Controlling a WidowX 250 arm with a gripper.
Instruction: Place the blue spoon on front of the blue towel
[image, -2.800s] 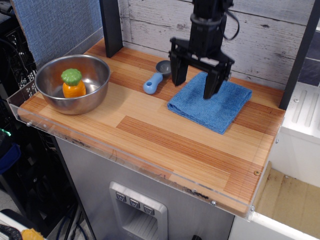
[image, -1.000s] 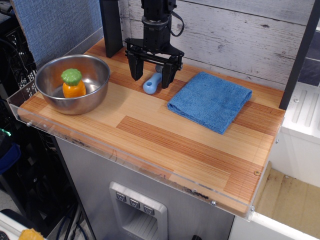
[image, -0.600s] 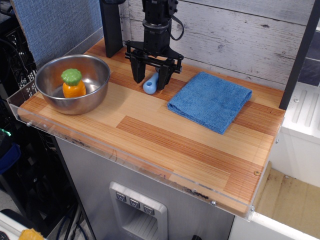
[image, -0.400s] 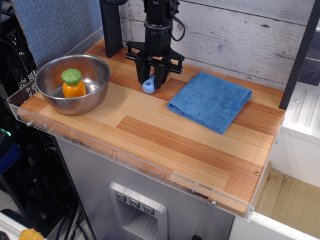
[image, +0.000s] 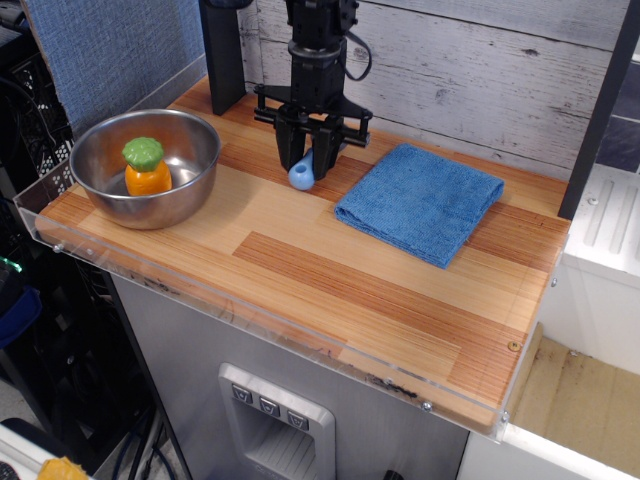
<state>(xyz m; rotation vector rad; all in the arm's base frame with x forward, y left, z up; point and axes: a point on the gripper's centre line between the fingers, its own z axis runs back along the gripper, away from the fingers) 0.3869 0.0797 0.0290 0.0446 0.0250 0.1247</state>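
Note:
The blue spoon (image: 300, 177) lies at the back of the wooden table, its light-blue handle end sticking out toward the front from between my fingers; its grey scoop is hidden behind the gripper. My gripper (image: 306, 165) points straight down and is shut on the spoon's handle. The blue towel (image: 420, 201) lies flat just right of the gripper, folded and roughly square, not touching it.
A steel bowl (image: 100, 170) with an orange-and-green toy (image: 146, 168) inside stands at the table's left. A dark post (image: 222, 55) rises behind the bowl. A clear plastic lip (image: 250, 310) runs along the wooden table's front edge. A grey plank wall stands behind.
My gripper moved left from above the towel to the spoon, came down over it, and its fingers closed onto the handle.

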